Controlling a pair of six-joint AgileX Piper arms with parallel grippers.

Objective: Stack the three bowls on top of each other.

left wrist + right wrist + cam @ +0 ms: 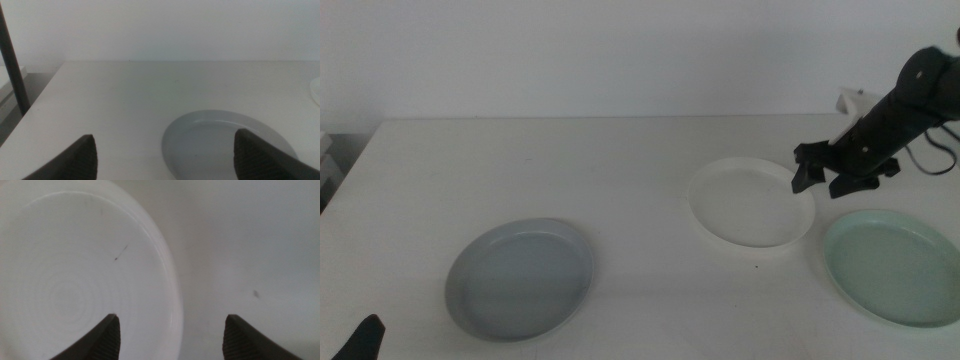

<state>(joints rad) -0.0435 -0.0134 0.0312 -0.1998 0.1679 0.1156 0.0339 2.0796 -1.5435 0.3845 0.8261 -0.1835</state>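
Three bowls lie apart on the white table: a grey bowl at the front left, a white bowl right of centre, and a pale mint green bowl at the front right. My right gripper hovers open over the white bowl's right rim. In the right wrist view the white bowl's rim passes between the spread jaws of the right gripper. My left gripper waits at the front left corner. It is open, with the grey bowl just beyond it.
A white table stands against a pale wall. A small white mount sits at the back right on the right arm. A dark pole stands off the table's left side. Bare tabletop lies between the grey and white bowls.
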